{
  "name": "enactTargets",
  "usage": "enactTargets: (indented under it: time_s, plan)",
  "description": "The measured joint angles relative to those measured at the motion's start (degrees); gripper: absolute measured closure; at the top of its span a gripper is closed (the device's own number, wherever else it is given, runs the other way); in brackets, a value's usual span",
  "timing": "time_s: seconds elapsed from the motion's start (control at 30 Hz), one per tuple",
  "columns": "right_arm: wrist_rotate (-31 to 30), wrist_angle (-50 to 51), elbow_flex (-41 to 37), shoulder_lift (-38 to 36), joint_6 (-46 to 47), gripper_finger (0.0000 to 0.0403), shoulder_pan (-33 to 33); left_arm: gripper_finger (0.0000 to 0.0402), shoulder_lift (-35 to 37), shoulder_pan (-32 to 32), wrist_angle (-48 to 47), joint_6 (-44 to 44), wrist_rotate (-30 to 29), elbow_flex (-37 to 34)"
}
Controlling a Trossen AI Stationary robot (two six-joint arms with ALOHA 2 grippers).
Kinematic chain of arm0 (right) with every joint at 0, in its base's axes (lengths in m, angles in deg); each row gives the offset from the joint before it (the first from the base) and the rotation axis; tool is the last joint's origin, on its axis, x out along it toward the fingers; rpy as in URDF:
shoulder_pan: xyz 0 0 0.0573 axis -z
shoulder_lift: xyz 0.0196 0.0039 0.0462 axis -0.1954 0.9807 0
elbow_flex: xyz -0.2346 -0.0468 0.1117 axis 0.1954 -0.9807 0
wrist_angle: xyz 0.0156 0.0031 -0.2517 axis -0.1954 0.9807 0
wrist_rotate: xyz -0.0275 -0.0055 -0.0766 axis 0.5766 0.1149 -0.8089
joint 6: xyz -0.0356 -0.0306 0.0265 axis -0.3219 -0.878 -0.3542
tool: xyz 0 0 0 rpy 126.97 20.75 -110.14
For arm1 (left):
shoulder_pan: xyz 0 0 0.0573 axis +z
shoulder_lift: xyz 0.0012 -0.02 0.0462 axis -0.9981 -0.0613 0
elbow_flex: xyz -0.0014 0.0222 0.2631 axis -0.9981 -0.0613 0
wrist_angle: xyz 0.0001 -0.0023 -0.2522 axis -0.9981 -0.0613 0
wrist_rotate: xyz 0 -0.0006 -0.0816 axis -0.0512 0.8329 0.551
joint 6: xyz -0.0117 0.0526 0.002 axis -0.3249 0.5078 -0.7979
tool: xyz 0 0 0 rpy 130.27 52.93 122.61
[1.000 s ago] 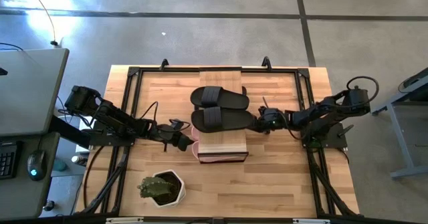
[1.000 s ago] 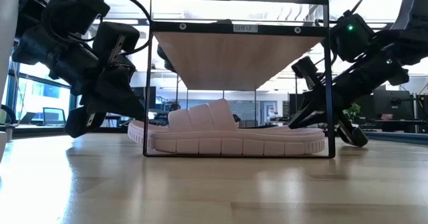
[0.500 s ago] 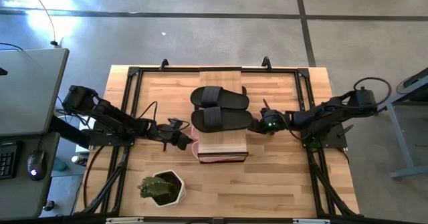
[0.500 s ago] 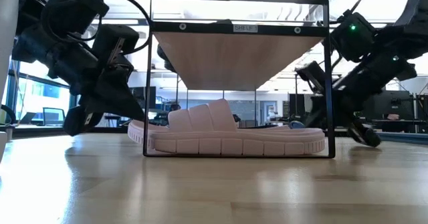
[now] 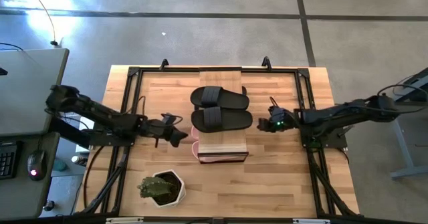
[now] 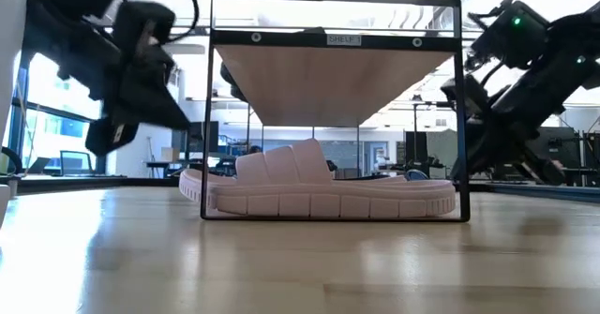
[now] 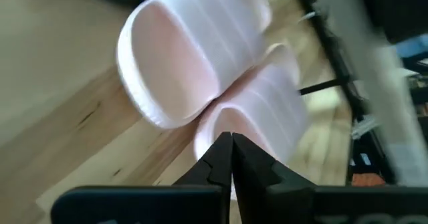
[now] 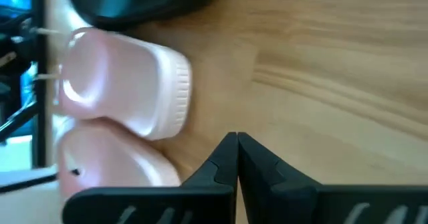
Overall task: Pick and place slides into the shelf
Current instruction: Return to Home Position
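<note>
The shelf (image 5: 221, 147) stands mid-table, and its light-wood top carries two black slides (image 5: 220, 107) lying side by side on their soles. Under that top, a pale pink pair (image 6: 319, 194) rests sole-down on the table, its ends poking out at the shelf's left (image 5: 194, 138). My left gripper (image 5: 180, 136) is shut and hovers just left of the pink slides (image 7: 200, 70), touching nothing. My right gripper (image 5: 269, 125) is also shut and sits off the shelf's right side, short of the pink slides' other ends (image 8: 127, 90).
A potted green plant (image 5: 161, 188) stands near the table's near-left part. A black metal frame (image 5: 131, 83) runs around the tabletop edges. Bare wood lies between each gripper and the shelf, and along the near edge (image 6: 300, 267).
Both arms have drawn back from the shelf. My left gripper moved toward the table's left and rose a little. My right gripper moved toward the table's right and lifted. The slides and shelf stayed still.
</note>
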Motion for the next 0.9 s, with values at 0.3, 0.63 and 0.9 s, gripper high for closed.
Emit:
enactTargets:
  time_s: [0.3,0.63,0.9]
  plan:
    - [5.95,2.65,0.04,-14.11,-3.99,0.0403,0.28,0.0402,21.39,6.18,-1.29,13.03,2.13,-0.02]
    - [5.47,2.48,4.34,-35.67,-16.94,0.0403,0.28,0.0402,46.53,18.71,2.72,18.53,13.94,0.0]
    - [4.83,10.68,24.72,-38.86,-49.35,0.0403,0.04,0.0402,50.81,24.95,18.05,24.93,24.45,0.02]
